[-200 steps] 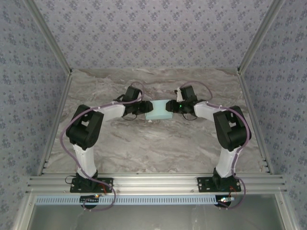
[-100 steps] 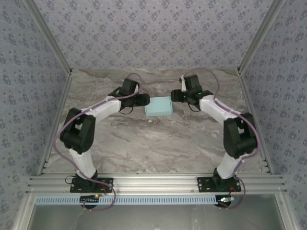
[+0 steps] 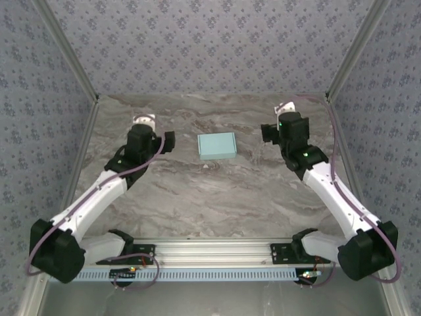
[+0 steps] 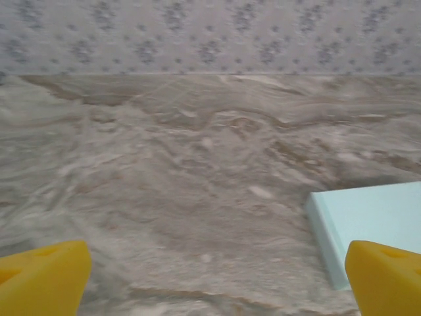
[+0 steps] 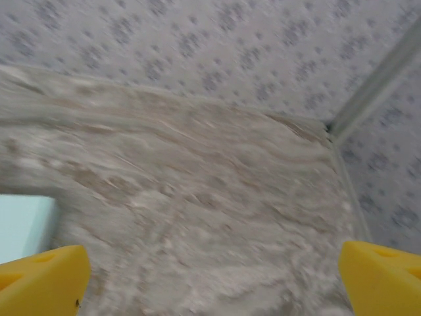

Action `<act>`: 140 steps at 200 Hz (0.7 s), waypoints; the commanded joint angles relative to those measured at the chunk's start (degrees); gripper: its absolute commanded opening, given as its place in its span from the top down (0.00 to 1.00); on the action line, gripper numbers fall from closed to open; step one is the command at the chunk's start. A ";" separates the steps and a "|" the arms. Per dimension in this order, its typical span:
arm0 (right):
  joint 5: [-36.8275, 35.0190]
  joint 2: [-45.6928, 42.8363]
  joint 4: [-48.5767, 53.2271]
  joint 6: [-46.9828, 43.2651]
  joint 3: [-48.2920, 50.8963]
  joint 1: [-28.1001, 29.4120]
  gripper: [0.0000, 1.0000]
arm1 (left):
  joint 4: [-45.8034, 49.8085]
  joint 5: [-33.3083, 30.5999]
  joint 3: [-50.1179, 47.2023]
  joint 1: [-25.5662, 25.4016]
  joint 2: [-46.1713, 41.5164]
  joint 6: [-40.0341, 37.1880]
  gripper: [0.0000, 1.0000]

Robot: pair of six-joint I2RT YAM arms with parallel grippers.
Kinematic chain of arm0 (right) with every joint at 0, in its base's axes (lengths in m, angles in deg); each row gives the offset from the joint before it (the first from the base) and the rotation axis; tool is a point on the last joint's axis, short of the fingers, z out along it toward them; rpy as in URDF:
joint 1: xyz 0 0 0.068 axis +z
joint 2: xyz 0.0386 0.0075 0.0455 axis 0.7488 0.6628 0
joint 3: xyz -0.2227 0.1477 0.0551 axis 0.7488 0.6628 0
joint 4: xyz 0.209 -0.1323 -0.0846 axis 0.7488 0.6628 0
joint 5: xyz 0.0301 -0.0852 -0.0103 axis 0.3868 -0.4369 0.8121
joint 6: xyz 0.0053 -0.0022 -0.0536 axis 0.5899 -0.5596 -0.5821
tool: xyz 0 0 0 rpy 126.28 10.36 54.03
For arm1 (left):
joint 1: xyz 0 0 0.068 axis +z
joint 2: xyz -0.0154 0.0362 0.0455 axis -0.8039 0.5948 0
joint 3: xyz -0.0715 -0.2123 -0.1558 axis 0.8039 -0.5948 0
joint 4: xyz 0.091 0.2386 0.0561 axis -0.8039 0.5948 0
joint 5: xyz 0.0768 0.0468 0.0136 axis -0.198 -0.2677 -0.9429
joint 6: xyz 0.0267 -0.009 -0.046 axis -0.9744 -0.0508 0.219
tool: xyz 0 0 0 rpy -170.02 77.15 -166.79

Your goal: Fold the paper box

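Apparently closed-up paper box (image 3: pixel 217 146) on table (image 3: pixel 210 197), left fingers (image 4: pixel 43 276) spread empty, right fingers (image 5: pixel 381 276) likewise.

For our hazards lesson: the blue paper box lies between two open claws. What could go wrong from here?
1. The paper box lies loose on the table, with the left claw and right claw open and apart from it; its folds might spring open.
2. One left finger is high above the table, well left of the box; a low swing could knock it.

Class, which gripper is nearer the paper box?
Left, narrowly. The left gripper sits left of the paper box, level with it; the right gripper sits right of it, slightly farther back.
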 commanded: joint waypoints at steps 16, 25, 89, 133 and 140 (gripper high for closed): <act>-3.30 -4.82 -4.25 0.59 9.68 -6.11 0.01 | -5.98 -10.46 -8.28 4.18 -4.69 -1.46 0.01; -2.32 -5.42 -6.95 1.00 12.66 -7.52 0.01 | -7.64 -10.77 -10.34 5.39 -4.90 -2.13 0.01; 4.36 -1.27 -33.30 0.60 31.21 -14.73 0.01 | -30.39 -5.75 -24.51 12.89 0.32 -10.42 0.01; 7.12 8.95 -45.58 0.83 34.36 -16.62 0.01 | -38.62 2.11 -25.80 18.78 9.73 -9.05 0.01; 7.48 9.50 -44.16 1.41 33.84 -16.42 0.01 | -41.68 3.05 -26.12 19.21 11.05 -9.47 0.01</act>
